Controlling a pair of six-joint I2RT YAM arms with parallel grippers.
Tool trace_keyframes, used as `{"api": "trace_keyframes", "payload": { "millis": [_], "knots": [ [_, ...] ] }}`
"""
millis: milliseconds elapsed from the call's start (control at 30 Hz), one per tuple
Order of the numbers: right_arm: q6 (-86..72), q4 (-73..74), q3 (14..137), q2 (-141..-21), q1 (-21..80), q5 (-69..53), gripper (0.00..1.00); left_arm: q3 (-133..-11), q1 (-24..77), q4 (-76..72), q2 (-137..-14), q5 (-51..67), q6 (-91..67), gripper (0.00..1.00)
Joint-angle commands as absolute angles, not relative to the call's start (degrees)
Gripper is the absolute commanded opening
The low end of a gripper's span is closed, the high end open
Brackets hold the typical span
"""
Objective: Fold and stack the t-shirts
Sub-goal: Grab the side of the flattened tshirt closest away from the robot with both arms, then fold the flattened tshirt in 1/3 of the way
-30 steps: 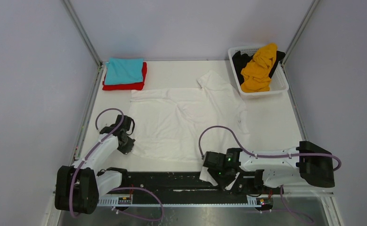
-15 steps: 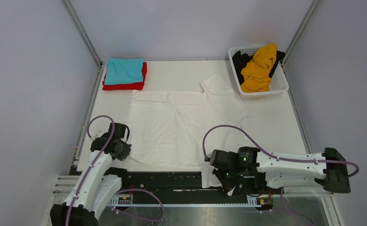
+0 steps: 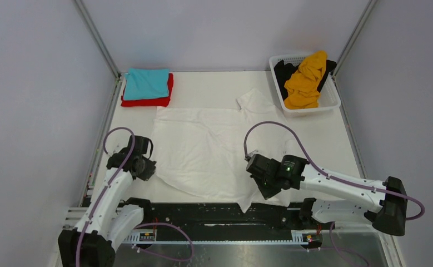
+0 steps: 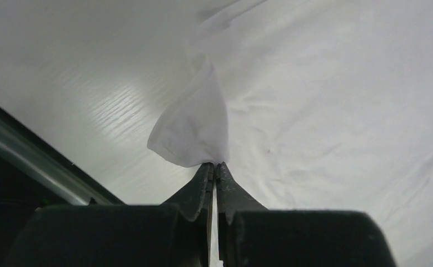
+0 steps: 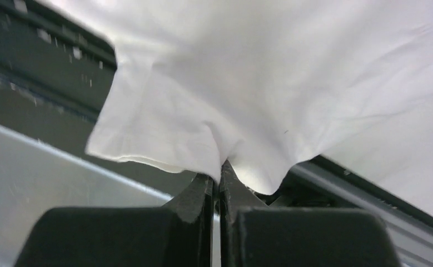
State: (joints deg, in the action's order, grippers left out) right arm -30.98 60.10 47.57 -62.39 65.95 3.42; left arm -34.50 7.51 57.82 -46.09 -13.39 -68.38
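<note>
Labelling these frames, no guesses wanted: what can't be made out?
Black shirt, top view: mostly buried under the orange-yellow shirt in the basket.
Red shirt, top view: only edges show under the teal shirt.
White shirt, top view: near hem partly hidden by the right arm.
Left gripper, right gripper, wrist views: bodies cut off by the bottom edge.

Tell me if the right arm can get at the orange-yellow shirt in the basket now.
Probably not yet: the right gripper is shut on the white t-shirt at its near edge and must let go first. Otherwise nothing stands between it and the orange-yellow shirt atop the basket.
</note>
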Motion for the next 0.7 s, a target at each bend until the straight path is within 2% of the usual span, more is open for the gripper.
{"api": "trace_keyframes", "payload": {
  "millis": [0, 400, 667],
  "knots": [
    [-28.3, 60.5, 54.3, -61.9, 61.6, 18.0, 0.0, -39.2, 7.6, 50.2, -52.1, -12.1, -66.1, 0.0],
    [-21.7, 57.4, 60.7, -65.2, 48.9, 24.8, 0.0, -47.5, 7.3, 46.5, -63.0, -15.1, -64.1, 0.0],
    [-17.3, 51.2, 62.8, -71.0, 41.4, 21.5, 0.0, -51.1, 6.7, 43.7, -71.2, -15.7, -63.1, 0.0]
  ]
}}
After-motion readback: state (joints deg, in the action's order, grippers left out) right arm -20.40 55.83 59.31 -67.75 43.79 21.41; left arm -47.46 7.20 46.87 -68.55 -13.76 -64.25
